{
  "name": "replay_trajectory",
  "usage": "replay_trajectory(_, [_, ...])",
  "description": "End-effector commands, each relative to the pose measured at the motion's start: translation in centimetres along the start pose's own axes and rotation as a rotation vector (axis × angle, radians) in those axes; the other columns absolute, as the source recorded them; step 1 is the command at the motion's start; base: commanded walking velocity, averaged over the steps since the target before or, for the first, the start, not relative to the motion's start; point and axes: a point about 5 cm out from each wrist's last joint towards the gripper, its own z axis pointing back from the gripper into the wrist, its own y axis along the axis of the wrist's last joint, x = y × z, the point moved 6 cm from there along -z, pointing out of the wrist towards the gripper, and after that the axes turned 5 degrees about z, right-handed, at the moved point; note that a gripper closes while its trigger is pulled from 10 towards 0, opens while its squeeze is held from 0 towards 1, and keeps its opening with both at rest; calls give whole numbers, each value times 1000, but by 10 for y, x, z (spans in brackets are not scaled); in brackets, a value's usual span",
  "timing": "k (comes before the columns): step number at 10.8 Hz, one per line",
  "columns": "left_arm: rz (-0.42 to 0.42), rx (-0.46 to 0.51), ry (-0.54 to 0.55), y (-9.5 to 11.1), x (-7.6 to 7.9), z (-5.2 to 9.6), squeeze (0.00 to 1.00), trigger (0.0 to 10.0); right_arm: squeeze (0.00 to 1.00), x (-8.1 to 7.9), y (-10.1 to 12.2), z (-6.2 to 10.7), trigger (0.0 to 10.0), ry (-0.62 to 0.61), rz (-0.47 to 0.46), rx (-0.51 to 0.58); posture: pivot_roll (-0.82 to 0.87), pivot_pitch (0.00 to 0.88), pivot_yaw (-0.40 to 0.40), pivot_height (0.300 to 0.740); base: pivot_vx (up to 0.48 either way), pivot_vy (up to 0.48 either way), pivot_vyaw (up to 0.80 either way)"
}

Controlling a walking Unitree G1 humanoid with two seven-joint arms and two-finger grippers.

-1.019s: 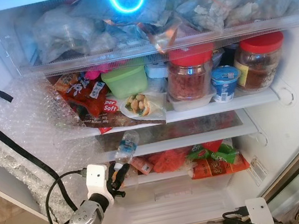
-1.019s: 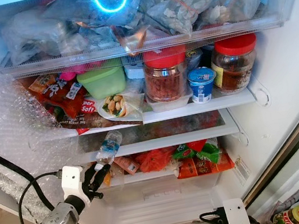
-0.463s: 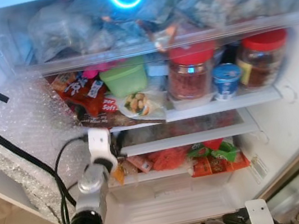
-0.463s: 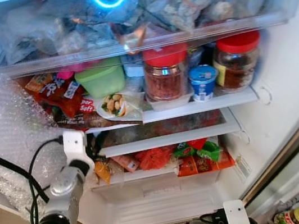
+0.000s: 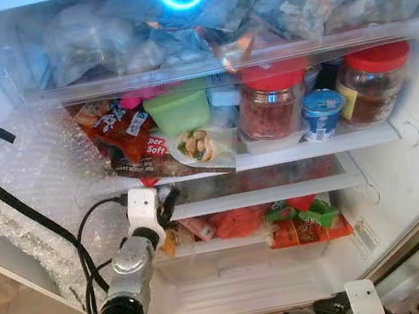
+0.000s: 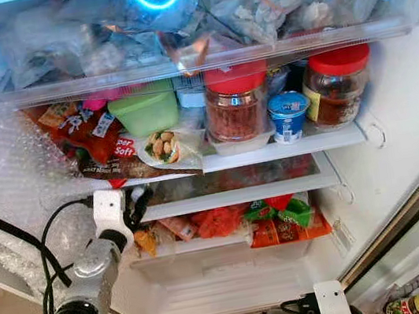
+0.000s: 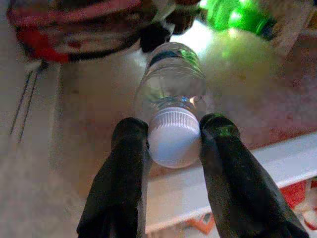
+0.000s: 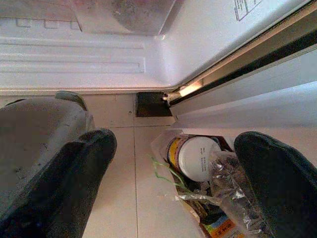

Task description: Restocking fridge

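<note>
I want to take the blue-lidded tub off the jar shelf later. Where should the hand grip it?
Grip the tub round its sides just under the lid, coming straight in from the open front. It stands upright at the shelf edge, with jars close on both sides.

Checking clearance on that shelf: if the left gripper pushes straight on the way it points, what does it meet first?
The left gripper grips the water bottle by its cap; beyond lies bare shelf floor, then probably a dark object.

Two red-lidded jars [image 5: 267, 105] [image 5: 373, 83]; one yogurt cup [image 5: 321, 113]; one water bottle [image 7: 171, 94].
</note>
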Motion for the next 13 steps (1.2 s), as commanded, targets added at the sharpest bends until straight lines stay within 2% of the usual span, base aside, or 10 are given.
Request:
replay_trajectory(1, [17,-19,41,-2,-9,0,0,10000,0,3,-5,1,10000,-12,-8,-14,-39,50,23,653,0,0,0])
replay_trajectory(6, [55,-62,67,-3,-7,-8,0,10000,0,3,-5,0,10000,-10,-5,-14,-45,52,26,653,0,0,0])
replay_trajectory(10, [63,-39,73,7,-10,-12,0,10000,0,3,-5,1,10000,-14,-5,-16,-45,52,26,653,0,0,0])
replay_trajectory(11, [58,-39,74,8,-12,-12,675,10000,0,3,-5,1,10000,-13,-7,-16,-43,51,27,653,0,0,0])
replay_trajectory(12, [59,-43,80,7,-14,-11,784,10000,0,3,-5,1,10000,-12,-6,-17,-44,51,27,653,0,0,0])
replay_trajectory(13, [58,-44,83,7,-15,-11,769,10000,0,3,-6,1,10000,-12,-6,-17,-44,52,27,653,0,0,0])
